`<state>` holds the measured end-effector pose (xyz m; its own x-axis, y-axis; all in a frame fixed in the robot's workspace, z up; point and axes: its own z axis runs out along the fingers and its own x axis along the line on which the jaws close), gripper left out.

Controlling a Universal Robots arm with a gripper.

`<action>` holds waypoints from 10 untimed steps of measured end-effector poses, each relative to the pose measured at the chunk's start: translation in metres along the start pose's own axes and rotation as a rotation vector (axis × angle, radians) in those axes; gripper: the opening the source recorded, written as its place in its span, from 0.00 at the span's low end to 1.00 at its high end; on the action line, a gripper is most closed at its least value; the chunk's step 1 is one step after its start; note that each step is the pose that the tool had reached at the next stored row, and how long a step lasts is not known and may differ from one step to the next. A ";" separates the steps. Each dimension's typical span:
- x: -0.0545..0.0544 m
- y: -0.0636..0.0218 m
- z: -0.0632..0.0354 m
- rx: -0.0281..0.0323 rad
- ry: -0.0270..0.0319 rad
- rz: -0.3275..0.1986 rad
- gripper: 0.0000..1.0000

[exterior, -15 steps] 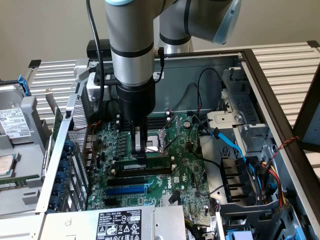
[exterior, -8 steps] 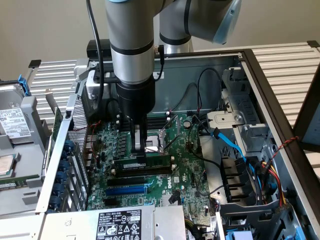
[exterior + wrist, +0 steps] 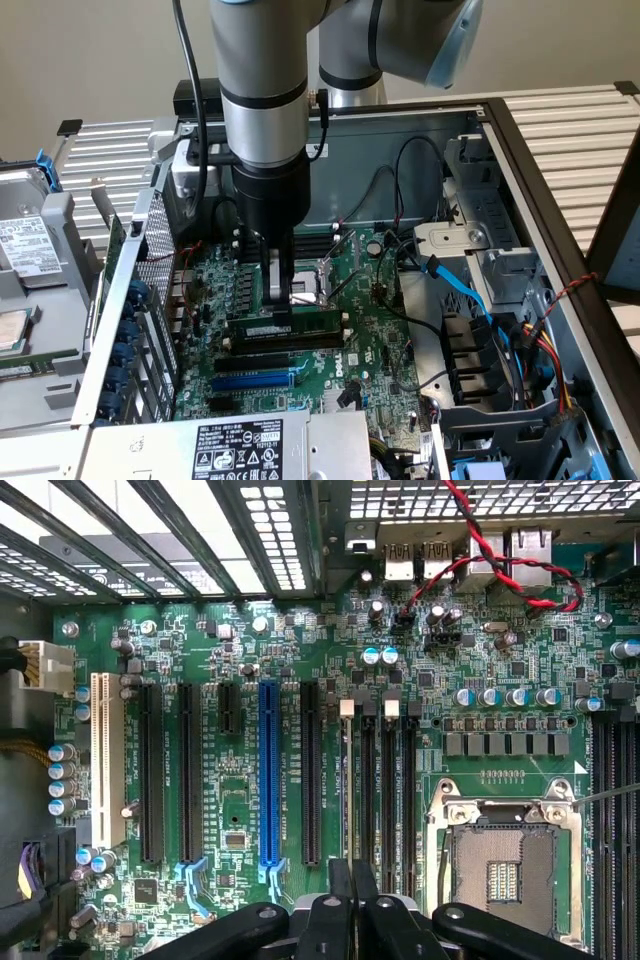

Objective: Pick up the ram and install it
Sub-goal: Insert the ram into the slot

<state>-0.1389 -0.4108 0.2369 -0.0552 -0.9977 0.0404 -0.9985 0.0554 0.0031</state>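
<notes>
Arm is down inside the open grey metal computer case [image 3: 400,125]. The dark gripper [image 3: 280,303] has its fingers clenched on the top edge of the ram [image 3: 305,331], a long thin flat green circuit-board stick with a white label, gripped about mid-length. The stick stands upright on edge over the green motherboard [image 3: 365,330]. It runs parallel to a long black expansion slot [image 3: 265,357] just beside it, with the bright blue plastic slot [image 3: 255,381] one further out. The square silver CPU socket [image 3: 505,865] is on the other side. The ram looks to be sitting in a memory slot. I can't tell whether it's fully seated; the angle's poor.
</notes>
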 end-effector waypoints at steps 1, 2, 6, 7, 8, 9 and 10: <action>0.000 -0.0002 -0.0007 -0.0006 0.0003 0.000 0.12; 0.000 -0.0006 -0.0014 -0.0009 0.0002 0.000 0.12; 0.000 -0.0024 -0.0024 -0.0024 0.0000 0.000 0.12; 0.000 -0.0024 -0.0024 -0.0024 0.0000 0.000 0.12; 0.000 -0.0024 -0.0024 -0.0025 0.0000 0.000 0.12; 0.000 -0.0024 -0.0024 -0.0025 0.0001 0.000 0.12; 0.000 -0.0024 -0.0024 -0.0029 0.0002 0.000 0.12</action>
<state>-0.1364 -0.4107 0.2393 -0.0551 -0.9977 0.0406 -0.9984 0.0554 0.0060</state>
